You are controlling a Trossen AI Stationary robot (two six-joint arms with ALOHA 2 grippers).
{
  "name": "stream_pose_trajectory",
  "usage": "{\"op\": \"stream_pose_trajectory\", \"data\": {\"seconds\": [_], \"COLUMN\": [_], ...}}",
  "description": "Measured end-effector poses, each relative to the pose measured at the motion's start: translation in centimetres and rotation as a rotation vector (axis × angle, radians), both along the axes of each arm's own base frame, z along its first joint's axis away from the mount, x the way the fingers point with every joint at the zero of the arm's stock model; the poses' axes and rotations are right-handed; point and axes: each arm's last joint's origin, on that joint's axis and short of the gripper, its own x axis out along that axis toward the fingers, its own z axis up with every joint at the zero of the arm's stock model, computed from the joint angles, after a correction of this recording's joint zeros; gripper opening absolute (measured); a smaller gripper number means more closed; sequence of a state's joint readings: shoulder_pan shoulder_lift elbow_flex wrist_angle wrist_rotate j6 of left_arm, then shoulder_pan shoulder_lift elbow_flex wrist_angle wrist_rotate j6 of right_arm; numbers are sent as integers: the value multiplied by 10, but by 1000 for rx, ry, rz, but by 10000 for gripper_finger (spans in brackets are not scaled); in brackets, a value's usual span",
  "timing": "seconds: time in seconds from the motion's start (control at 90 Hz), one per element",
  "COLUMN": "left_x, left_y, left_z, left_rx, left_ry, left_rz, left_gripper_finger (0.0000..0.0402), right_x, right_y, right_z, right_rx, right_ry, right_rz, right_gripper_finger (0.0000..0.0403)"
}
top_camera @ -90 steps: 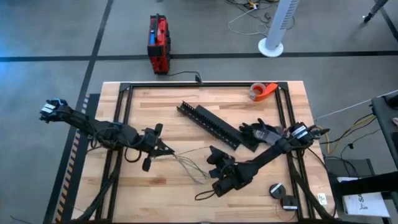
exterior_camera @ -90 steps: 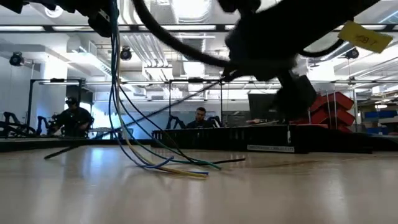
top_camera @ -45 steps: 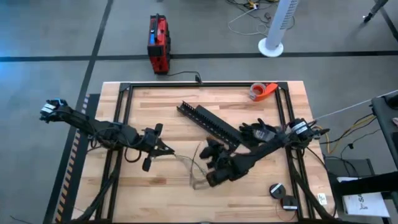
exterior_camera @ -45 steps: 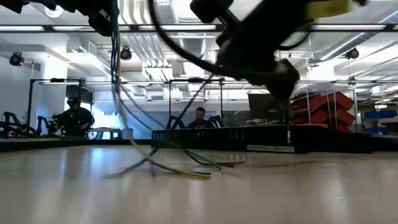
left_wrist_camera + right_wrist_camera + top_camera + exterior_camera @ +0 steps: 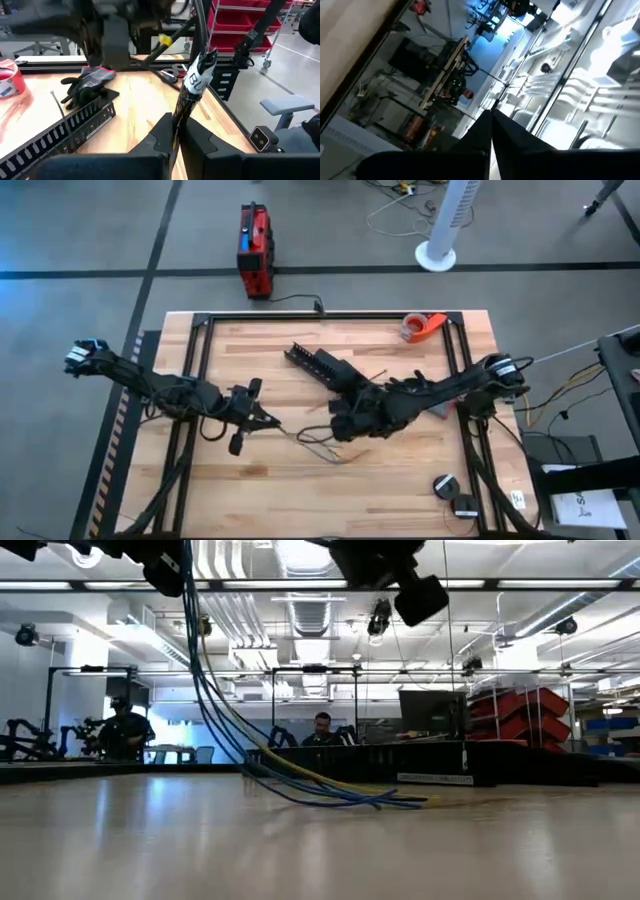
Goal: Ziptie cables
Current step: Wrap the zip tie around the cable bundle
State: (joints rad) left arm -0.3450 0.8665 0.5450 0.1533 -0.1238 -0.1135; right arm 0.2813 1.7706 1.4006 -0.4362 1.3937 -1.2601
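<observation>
Wooden tabletop (image 5: 420, 480) under both my arms. L gripper (image 5: 270, 422) pinched tight on the cables (image 5: 325, 448), whose loose ends trail away from it toward my R gripper (image 5: 345, 418), fingers closed w/ nothing between, near the black slotted rail (image 5: 335, 372).

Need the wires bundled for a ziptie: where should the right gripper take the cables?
Probably just beyond the left gripper, which holds the cables pinched and raised: there the strands run together, while their free ends splay on the table. Bring the right gripper in from its own side.
</observation>
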Motion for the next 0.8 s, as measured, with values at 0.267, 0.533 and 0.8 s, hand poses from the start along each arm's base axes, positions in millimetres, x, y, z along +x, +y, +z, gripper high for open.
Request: {"op": "stream_pose_trajectory", "data": {"seconds": [0.267,0.533,0.8], "left_x": [0,0,0], "left_y": [0,0,0], "left_z": [0,0,0], "left_rx": [-4,-10,-12], "left_ry": [3,4,0], "left_rz": [-1,-1,-1], "left_gripper_finger": [8,8,8], "right_x": [-13,-48,-74], "right_y": [2,-66,-135], "right_z": [13,17,-19], "right_rx": [515,1194,1434], "right_ry": [-345,-539,-389], "right_rz": [72,-400,-677], "right_gripper_finger": [1,23,120]}}
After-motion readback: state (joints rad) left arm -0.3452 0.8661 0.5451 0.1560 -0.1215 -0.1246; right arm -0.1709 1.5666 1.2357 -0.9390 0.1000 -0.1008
